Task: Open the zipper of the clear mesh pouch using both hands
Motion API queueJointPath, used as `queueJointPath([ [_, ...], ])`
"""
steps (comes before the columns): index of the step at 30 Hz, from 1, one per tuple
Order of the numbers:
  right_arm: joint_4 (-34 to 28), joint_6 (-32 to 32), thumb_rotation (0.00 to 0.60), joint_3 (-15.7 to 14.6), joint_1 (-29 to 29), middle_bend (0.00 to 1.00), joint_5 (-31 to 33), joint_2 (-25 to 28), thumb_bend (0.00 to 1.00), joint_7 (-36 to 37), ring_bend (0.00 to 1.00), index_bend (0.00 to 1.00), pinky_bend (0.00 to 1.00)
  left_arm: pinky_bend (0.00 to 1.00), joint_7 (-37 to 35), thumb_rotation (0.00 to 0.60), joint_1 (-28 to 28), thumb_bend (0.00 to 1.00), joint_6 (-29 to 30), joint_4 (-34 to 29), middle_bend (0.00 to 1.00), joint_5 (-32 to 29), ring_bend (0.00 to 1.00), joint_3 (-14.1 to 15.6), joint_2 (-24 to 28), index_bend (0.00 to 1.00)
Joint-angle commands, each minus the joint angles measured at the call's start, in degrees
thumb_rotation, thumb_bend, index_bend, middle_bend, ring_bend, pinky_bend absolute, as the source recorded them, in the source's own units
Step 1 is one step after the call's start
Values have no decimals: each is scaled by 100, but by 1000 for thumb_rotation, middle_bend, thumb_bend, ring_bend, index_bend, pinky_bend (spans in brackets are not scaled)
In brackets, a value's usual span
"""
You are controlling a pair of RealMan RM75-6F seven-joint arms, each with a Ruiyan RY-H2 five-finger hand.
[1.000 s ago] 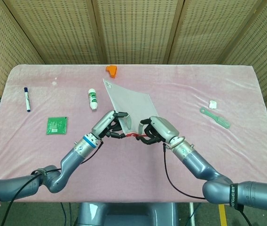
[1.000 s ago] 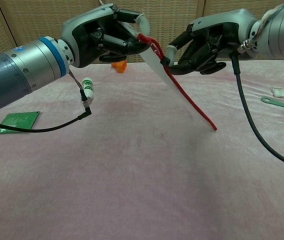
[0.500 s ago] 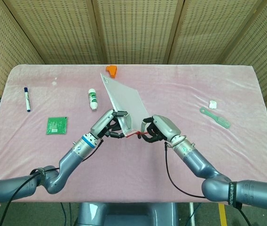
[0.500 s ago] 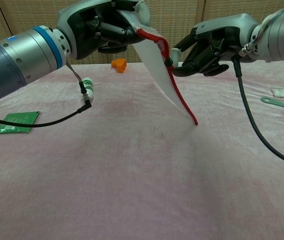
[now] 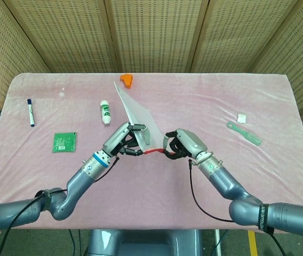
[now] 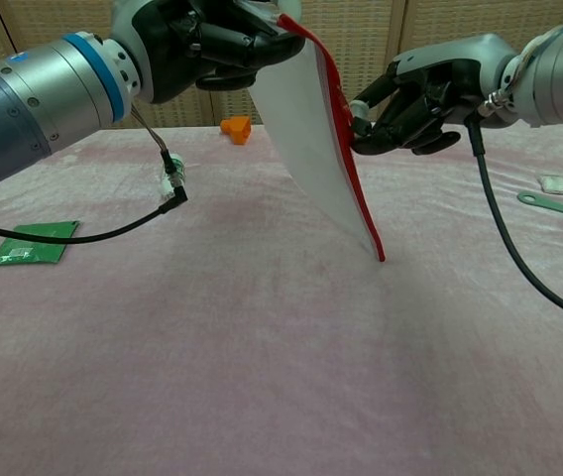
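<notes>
**Both hands hold the mesh pouch up over the pink table**

The clear mesh pouch is lifted above the table, held between the two hands near the front middle of the pink cloth. In the chest view it hangs steeply, with its red zipper edge running down along the side that faces the right hand, and its lowest corner close to the cloth or just touching it; I cannot tell which. In the head view the far corner of the pouch points toward a small orange object at the back edge of the table.

The left hand grips the upper end of the pouch, with the fingers curled closed around the top of it. The right hand has its fingers closed at the red zipper edge, a little below the top, and pinches something small there. This seems to be the zipper pull, but it is too small to be sure. How far the zipper is open, the pictures do not show.

On the left part of the table lie a blue marker, a green packet and a white glue stick. On the right part lie a green comb and, just beside it, a small white piece.
</notes>
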Motion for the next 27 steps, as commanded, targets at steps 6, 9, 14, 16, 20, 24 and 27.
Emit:
queueJointPath([
  [6, 0, -77, 600, -56, 5, 982, 13, 58, 1000, -98, 951, 837, 1000, 1000, 19, 600, 2, 788, 24, -2, 1000, -73, 893, -82, 18, 875],
  [9, -5, -116, 600, -89, -12, 982, 29, 103, 1000, -115, 952, 837, 1000, 1000, -1, 600, 22, 788, 35, 5, 1000, -123, 892, -124, 60, 875],
  [14, 13, -179, 600, -151, -51, 981, 65, 175, 1000, -127, 952, 837, 1000, 1000, -117, 600, 87, 788, 75, -29, 1000, -197, 893, -192, 150, 876],
  [16, 10, -199, 600, -176, -75, 981, 52, 207, 1000, -126, 952, 837, 1000, 1000, -169, 600, 111, 789, 86, -47, 1000, -220, 893, -213, 184, 876],
  [20, -1, -250, 600, -218, -147, 982, 11, 282, 1000, -89, 952, 837, 1000, 1000, -261, 600, 177, 789, 121, -86, 1000, -215, 893, -216, 270, 876],
  [24, -2, -271, 600, -235, -198, 981, -38, 313, 1000, -52, 952, 837, 1000, 1000, -305, 600, 232, 789, 158, -102, 1000, -192, 892, -189, 311, 876],
  [27, 13, -281, 600, -273, -244, 982, -84, 328, 1000, -43, 951, 837, 1000, 1000, -392, 600, 245, 788, 152, -112, 1000, -235, 892, -257, 379, 877],
])
